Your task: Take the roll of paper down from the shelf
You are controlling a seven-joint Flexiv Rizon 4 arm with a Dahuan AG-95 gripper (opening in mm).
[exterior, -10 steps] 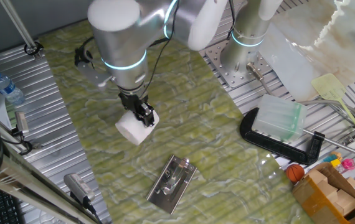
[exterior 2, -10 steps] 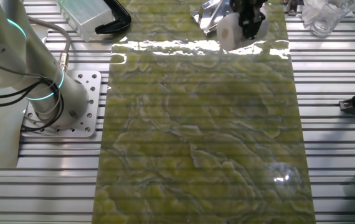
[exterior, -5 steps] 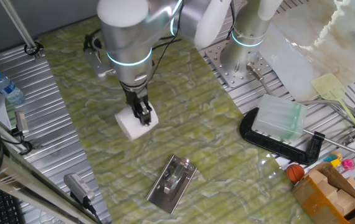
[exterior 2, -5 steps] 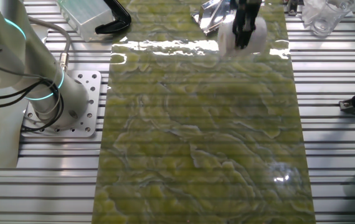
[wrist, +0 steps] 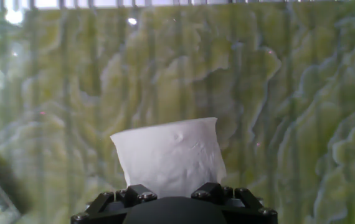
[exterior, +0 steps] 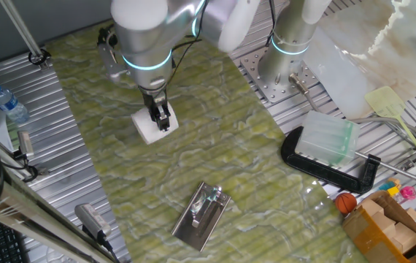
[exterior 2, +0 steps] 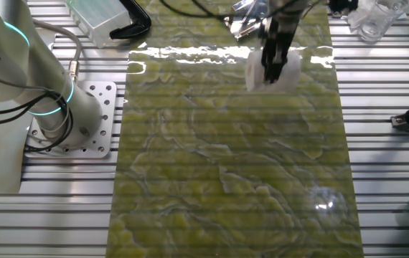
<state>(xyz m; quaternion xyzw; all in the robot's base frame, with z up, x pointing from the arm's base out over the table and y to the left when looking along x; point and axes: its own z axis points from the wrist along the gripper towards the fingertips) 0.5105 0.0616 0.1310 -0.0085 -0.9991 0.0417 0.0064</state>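
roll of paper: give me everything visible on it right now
The roll of paper is small, white and soft-looking, with a faintly dimpled surface in the hand view. The gripper is shut on it, dark fingers pressed against its sides. It sits over the green patterned mat, well away from the shelf. It does not touch the mat. Its core hole is faintly visible.

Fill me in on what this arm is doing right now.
The arm's tool is shut on the roll of paper, holding it over the green patterned mat. The roll is already off the shelf, the shiny metal holder lying bare on the mat some way from it. The roll does not touch the mat. A black clamp and plastic box sit off to the side.
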